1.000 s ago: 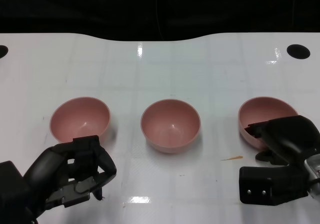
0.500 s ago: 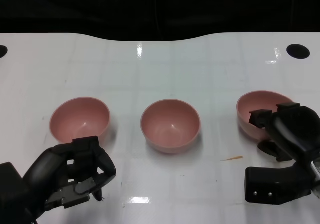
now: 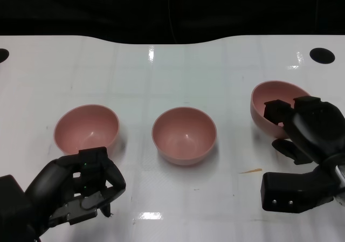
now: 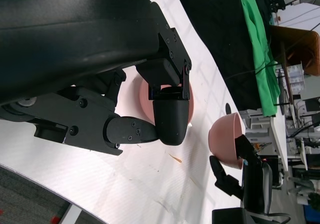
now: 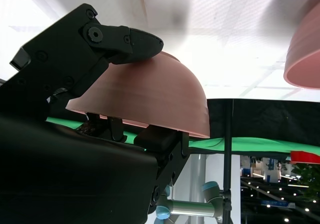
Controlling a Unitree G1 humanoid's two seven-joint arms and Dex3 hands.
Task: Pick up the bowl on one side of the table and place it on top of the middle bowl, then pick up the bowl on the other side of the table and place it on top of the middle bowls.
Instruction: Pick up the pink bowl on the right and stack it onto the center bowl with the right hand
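No legible text or markings

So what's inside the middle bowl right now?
Nothing: the middle bowl shows a bare pink interior in the head view. The right bowl is tilted in the right hand, and that hand covers part of its inside.

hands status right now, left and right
Left hand: fingers curled, holding nothing.
Right hand: gripping the right pink bowl, tilted and lifted.

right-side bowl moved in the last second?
Yes. The right bowl, gripped by the right hand, has lifted and tilted, sitting nearer the table's far black hole than before.
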